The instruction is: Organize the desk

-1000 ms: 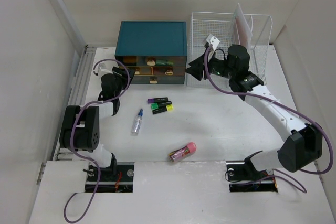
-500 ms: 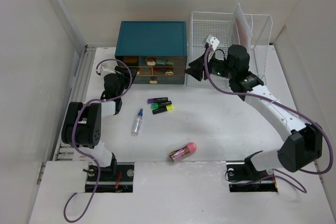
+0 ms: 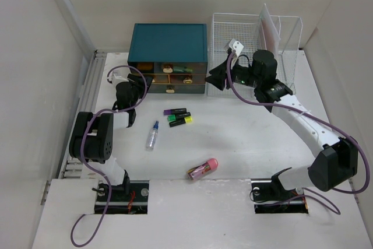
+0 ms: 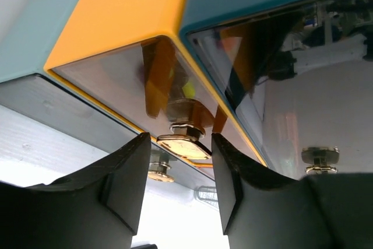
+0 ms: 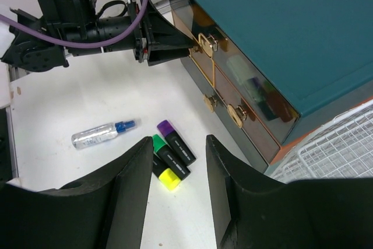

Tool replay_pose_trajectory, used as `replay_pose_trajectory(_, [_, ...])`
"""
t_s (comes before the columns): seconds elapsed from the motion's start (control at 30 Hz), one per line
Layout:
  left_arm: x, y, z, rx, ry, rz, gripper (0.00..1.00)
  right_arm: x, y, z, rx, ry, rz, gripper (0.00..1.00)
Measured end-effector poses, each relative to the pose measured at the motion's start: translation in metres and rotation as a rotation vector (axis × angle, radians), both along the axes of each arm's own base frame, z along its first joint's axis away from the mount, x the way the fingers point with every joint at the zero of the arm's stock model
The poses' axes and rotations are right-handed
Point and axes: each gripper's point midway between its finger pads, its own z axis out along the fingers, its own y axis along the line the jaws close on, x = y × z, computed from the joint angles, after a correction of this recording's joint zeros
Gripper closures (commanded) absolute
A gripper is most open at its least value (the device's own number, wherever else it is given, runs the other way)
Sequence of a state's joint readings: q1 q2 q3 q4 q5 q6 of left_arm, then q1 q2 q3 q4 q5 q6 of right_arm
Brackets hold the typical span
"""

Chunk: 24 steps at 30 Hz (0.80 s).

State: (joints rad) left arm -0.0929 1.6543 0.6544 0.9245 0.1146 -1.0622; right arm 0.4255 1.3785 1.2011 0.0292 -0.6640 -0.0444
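Observation:
The white desk (image 3: 245,138) carries a teal drawer box (image 3: 168,43) at the back. My left gripper (image 3: 144,84) is at the box's middle-row left drawer. In the left wrist view its fingertips (image 4: 180,144) close on that drawer's brass knob (image 4: 185,147) from both sides. The right wrist view shows the same grip on the knob (image 5: 205,43). My right gripper (image 3: 211,77) hangs open in front of the box's right end. Nothing is between its fingers (image 5: 179,144). Three highlighters (image 3: 178,117) lie on the desk below it.
A clear spray bottle (image 3: 152,134) lies left of the highlighters. A pink-capped item (image 3: 202,168) rests near the front edge. A white wire rack (image 3: 256,33) holding papers stands right of the drawer box. More brass knobs (image 5: 235,115) show on the other drawers.
The left arm's elbow has shifted slightly toward the drawer box while its jaws stay at the knob. The right arm has not moved.

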Motion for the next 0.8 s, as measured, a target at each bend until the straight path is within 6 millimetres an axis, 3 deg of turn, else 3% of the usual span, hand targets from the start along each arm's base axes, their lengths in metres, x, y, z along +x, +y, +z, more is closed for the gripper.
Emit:
replay_pose_trajectory(0.2, [0.002, -0.001, 0.002, -0.019, -0.013, 0.005, 0.79, 0.0, 0.0, 0.0, 0.0, 0.0, 0.002, 0.53])
replay_pose_trajectory(0.4, [0.002, -0.002, 0.002, -0.031, -0.014, 0.009, 0.87, -0.001, 0.001, 0.0, 0.001, 0.001, 0.008, 0.53])
replay_pose_trajectory(0.6, [-0.007, -0.001, 0.001, -0.059, -0.035, 0.02, 0.88, -0.003, 0.001, 0.0, 0.002, 0.001, 0.017, 0.53])
replay_pose_trajectory(0.8, [-0.032, 0.001, 0.001, -0.072, -0.033, 0.03, 0.83, -0.004, 0.003, -0.001, 0.003, 0.004, 0.028, 0.53])
